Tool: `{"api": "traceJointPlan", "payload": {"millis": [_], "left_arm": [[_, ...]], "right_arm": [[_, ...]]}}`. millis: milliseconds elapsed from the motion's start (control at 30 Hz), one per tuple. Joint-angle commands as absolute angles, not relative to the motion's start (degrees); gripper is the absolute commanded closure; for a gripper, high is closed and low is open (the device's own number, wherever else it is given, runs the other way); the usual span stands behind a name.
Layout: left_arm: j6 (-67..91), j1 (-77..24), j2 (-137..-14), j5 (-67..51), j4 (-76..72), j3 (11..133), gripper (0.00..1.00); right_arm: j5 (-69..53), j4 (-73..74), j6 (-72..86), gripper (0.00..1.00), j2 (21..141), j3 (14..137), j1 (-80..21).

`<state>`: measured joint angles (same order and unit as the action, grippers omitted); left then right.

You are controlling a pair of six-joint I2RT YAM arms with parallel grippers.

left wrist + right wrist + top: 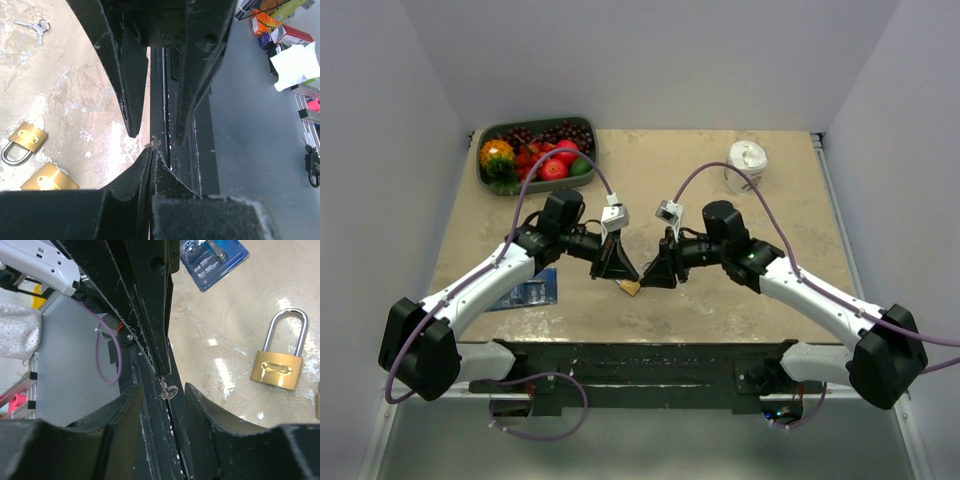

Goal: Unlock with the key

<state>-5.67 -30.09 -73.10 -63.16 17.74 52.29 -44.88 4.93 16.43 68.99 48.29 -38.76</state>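
My left gripper is shut on the key, a thin silvery piece whose small ring pokes out past the fingertips. In the top view the two grippers meet tip to tip over the table's front middle, the left gripper facing the right gripper. My right gripper is open, with one finger on each side of the ring and neither touching it. A brass padlock lies flat on the table just below the tips. The left wrist view shows two padlocks side by side.
A green tray of fruit sits at the back left, and a white jar at the back right. A blue packet lies under the left arm. Another bunch of keys rests on the table farther off.
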Motion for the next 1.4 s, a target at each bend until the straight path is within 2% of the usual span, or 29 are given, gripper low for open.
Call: {"api": "traceJointPlan", "payload": {"millis": [0,400,500,533,667,733,767,833,867,967,1000,1167,1367], "left_arm": [[-7.29,-30.23,-72.77,-65.3,17.58,54.32,1.0],[-7.29,-30.15,-72.86,-65.83,17.23,54.32,1.0],[-7.21,-30.23,-72.95,-65.83,17.14,54.32,1.0],[-7.21,-30.23,-72.95,-65.74,17.05,54.32,1.0],[-5.54,-30.23,-72.86,-64.34,14.6,53.79,1.0],[-2.3,-30.15,-72.34,-62.23,10.66,53.18,0.88],[-1.07,-30.23,-72.07,-61.62,8.89,52.22,0.68],[3.06,-30.23,-70.93,-57.59,4.51,51.24,0.4],[4.12,-30.15,-69.71,-55.48,3.18,50.28,0.23],[8.25,-30.23,-67.86,-44.86,-1.64,48.17,0.05],[10.52,-30.23,-67.07,-39.08,-2.45,47.64,0.04],[20.29,-30.85,-66.44,-27.61,-9.3,41.77,0.06],[38.72,-35.41,-72.05,-16.89,-17.66,35.95,0.07]], "right_arm": [[-48.34,2.55,16.08,0.59,70.13,50.36,-38.76],[-49.31,0.79,16.7,0.81,71.45,49.57,-38.76],[-49.48,0.62,16.96,0.91,71.54,49.39,-38.76],[-49.66,0.53,16.96,1.0,71.72,49.22,-38.76],[-49.66,0.26,17.49,1.0,71.72,48.69,-38.76],[-47.39,0.26,18.45,1.0,71.11,48.26,-38.85],[-46.42,0.26,18.98,1.0,70.67,47.99,-38.67],[-41.09,0.26,20.12,1.0,69.96,47.29,-38.5],[-39.83,0.26,20.47,1.0,69.26,47.11,-37.36],[-39.28,-2.28,22.58,1.0,68.3,45.01,-30.19],[-39.55,-3.5,23.2,1.0,68.03,44.13,-27.71],[-36.31,-3.6,24.08,1.0,65.83,41.49,-15.58],[-27.96,-2.2,24.52,1.0,62.14,40.78,-11.96]]}}
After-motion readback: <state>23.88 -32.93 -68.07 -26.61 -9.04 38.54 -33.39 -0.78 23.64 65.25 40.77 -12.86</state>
